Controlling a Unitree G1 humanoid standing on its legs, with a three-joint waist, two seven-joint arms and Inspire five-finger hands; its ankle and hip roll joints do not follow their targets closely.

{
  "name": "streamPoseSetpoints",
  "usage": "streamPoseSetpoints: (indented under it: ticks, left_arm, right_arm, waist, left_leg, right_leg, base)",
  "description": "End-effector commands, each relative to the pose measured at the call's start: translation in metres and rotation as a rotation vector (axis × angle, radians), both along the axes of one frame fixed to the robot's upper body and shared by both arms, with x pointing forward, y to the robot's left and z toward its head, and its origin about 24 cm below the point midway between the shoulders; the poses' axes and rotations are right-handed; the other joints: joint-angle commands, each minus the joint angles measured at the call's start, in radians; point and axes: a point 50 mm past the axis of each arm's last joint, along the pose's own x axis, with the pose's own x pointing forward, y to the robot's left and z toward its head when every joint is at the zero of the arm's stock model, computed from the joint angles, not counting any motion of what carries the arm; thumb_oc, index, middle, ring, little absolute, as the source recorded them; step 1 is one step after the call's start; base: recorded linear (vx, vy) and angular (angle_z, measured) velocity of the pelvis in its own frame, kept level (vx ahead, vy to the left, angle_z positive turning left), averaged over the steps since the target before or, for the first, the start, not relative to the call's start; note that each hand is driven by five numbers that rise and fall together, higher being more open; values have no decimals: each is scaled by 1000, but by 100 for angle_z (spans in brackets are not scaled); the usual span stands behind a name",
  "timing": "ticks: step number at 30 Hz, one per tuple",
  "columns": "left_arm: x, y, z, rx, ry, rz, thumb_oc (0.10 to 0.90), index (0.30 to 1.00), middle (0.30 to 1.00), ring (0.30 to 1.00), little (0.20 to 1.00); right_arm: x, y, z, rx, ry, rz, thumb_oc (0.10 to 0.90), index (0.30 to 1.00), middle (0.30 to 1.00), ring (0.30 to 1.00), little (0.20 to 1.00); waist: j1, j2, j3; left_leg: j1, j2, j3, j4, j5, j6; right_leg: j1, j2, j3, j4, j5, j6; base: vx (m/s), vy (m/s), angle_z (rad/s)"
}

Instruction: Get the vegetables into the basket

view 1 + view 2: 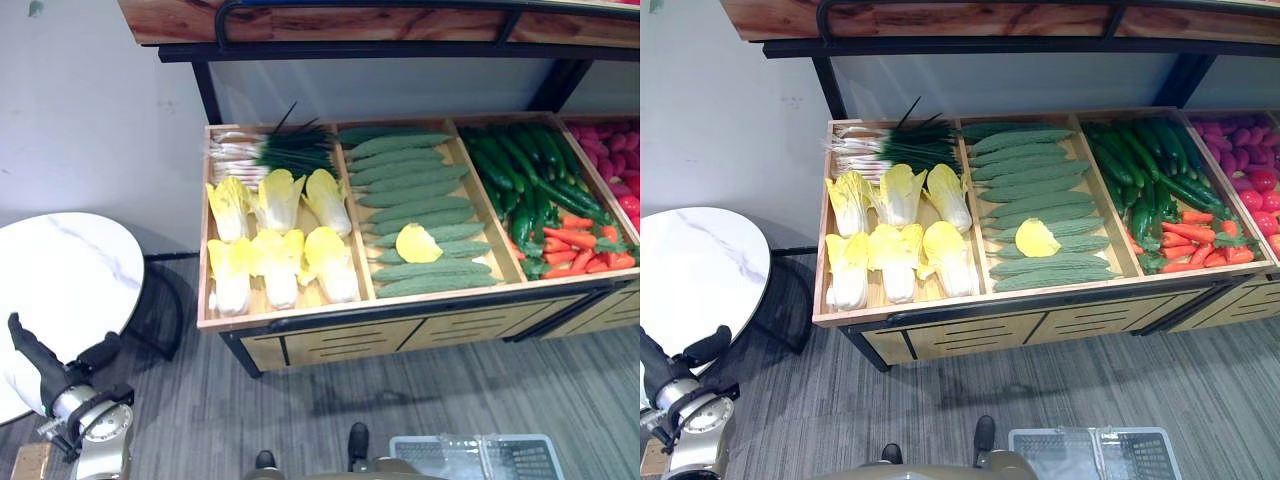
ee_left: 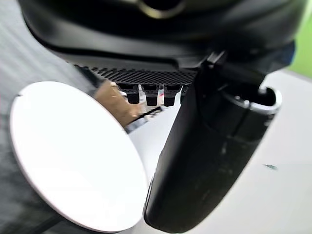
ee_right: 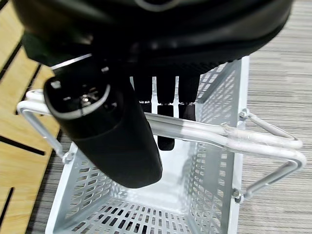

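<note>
1. Left hand (image 1: 40,365) low at the near left, raised beside the round white table (image 1: 70,280), dark thumb pointing up over the table's edge; in the left wrist view fingers (image 2: 150,93) straight in a row, thumb apart, nothing held.
2. Right hand (image 3: 146,92) hung over the basket (image 3: 214,161); in its wrist view fingers curled round the paired metal handles (image 3: 234,136), thumb lying across in front. Basket carried by those handles, low at the near right over the grey floor (image 1: 400,390).
3. Basket: one, pale grey plastic with perforated walls; no vegetables visible inside.
4. Vegetables all in the wooden display stand (image 1: 330,320), well apart from the basket, across four compartments in a row.
5. Left compartment: six cabbages (image 1: 275,200), yellow-green, three behind and three in front; one bundle of green onions (image 1: 270,150) laid along the back.
6. Second compartment: bumpy green gourds (image 1: 410,180) stacked crosswise, roughly a dozen, exact count uncertain; one yellow leaf-like piece (image 1: 418,243) lying on top of them.
7. Third compartment: dark green cucumbers (image 1: 525,165) at the back, orange-red carrots (image 1: 580,245) in front; too piled to count.
8. Far right compartment: purple and red produce (image 1: 615,160), partly cut off, kind unclear.
</note>
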Motion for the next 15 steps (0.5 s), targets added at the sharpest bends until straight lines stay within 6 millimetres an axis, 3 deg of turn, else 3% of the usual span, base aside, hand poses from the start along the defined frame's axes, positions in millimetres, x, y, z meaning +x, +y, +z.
streamPoseSetpoints:
  ticks: [1,3,10,15]
  left_arm:
    - [37,-9,69,263,-200,-181,900,1000,1000,1000,1000]
    - [41,-14,72,260,-218,-210,900,1000,1000,1000,1000]
    - [78,-68,91,206,-336,-473,900,1000,1000,1000,1000]
    - [92,-89,92,196,-325,-562,900,1000,1000,1000,1000]
  right_arm:
    - [18,-14,7,-53,-18,73,400,300,300,300,300]
    - [20,-14,7,-56,-22,79,400,300,300,300,300]
    - [31,-12,7,-48,-30,132,400,300,300,300,300]
    - [33,-9,6,-42,-40,144,400,300,300,300,300]
  waist:
    - [-9,-48,5]
    - [-11,-48,5]
    - [-43,-46,4]
    - [-61,-49,3]
  left_leg:
    - [-34,24,-39,-4,32,-50]
    - [-32,24,-36,-4,32,-50]
    - [-15,30,-13,-4,24,-46]
    - [-7,32,6,-4,19,-45]
  right_leg:
    - [83,-123,23,11,-48,142]
    - [83,-122,26,11,-48,141]
    - [79,-115,52,8,-43,140]
    - [68,-111,75,7,-38,141]
  base:
    - [0,0,0]
    - [0,0,0]
    - [3,1,-8]
    - [0,-5,-14]
